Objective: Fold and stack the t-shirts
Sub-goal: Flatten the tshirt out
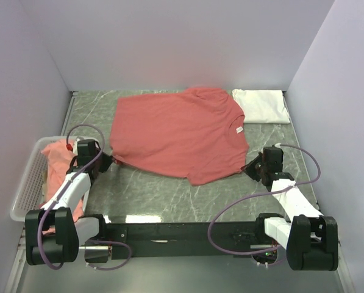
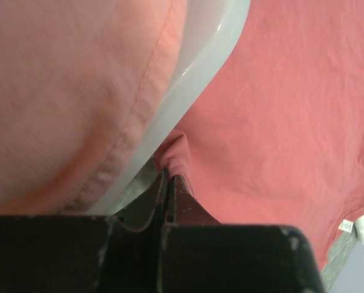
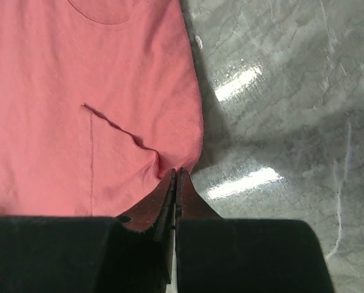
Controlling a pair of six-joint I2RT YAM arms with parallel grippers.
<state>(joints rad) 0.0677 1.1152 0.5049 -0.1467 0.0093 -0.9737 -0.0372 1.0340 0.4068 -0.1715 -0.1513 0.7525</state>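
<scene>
A coral-red t-shirt (image 1: 178, 134) lies spread flat in the middle of the table, its white neck label (image 1: 237, 129) toward the right. My left gripper (image 1: 111, 160) is shut on a pinch of its near-left corner (image 2: 177, 155), right beside the basket rim. On the other side, my right gripper (image 1: 250, 165) is shut on the shirt's near-right edge (image 3: 169, 160), where the cloth (image 3: 78, 91) puckers toward the tips. A folded white t-shirt (image 1: 262, 105) rests at the back right. More coral shirts (image 1: 60, 160) are heaped in the basket.
A white mesh basket (image 1: 28, 183) stands at the table's left edge; its rim (image 2: 197, 67) passes just over the left fingers. Grey marble tabletop (image 3: 279, 110) shows to the right of the shirt. White walls close in three sides.
</scene>
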